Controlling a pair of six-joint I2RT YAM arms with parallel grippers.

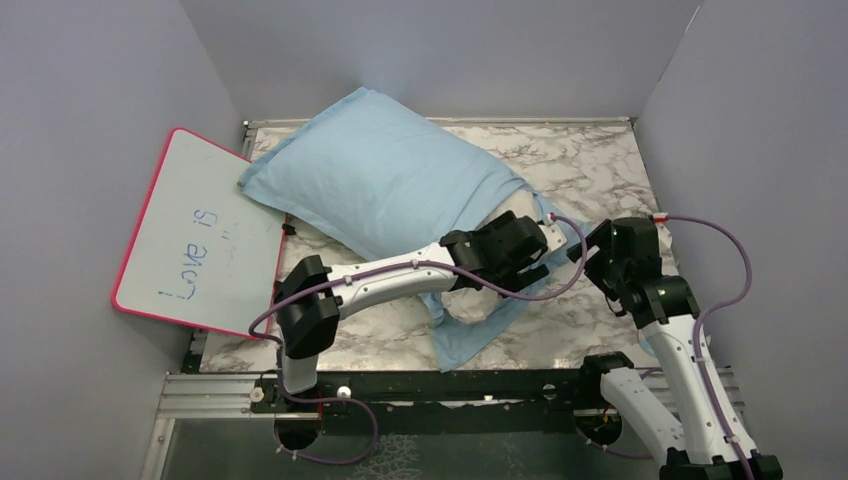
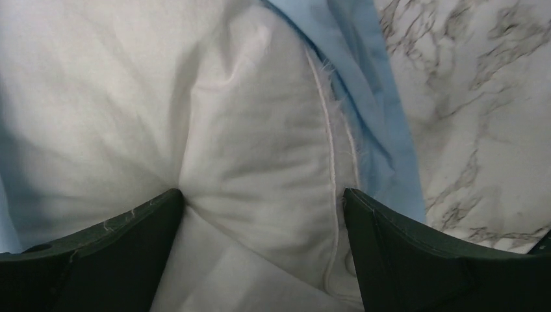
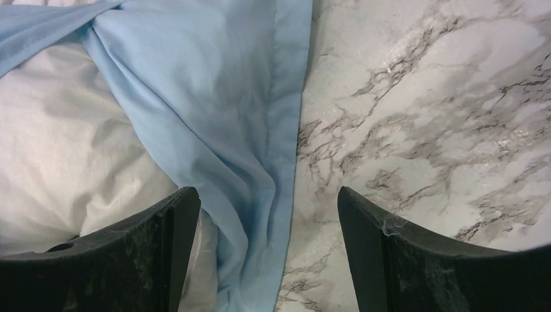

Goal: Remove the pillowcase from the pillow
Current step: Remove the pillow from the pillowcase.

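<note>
At the far left a pink-rimmed whiteboard [image 1: 200,235] leans partly off the marble table [image 1: 590,170], its right edge under the pillow's far-left corner. Next to it, the pillowcase [image 1: 380,180] shows its plain light-blue face and covers most of the pillow [image 1: 478,305], which lies diagonally across the tabletop. Only the pillow's near-right end is bare – off-white, creased fabric pokes out of the sleeve's open mouth, and loose blue cloth is gathered around and below it.

The left gripper [image 2: 261,195] sits right on that bare end. Its jaws are spread wide with a plump bulge of white pillow between the two fingers, and they are not clamped on it. The piped seam runs just inside the right finger, and the blue hem lies outside it.

Further right, the right gripper [image 3: 266,195] hangs over the edge of the pillowcase where it meets the marble. Its jaws too are wide apart and grip nothing – the folded blue hem lies between them.
</note>
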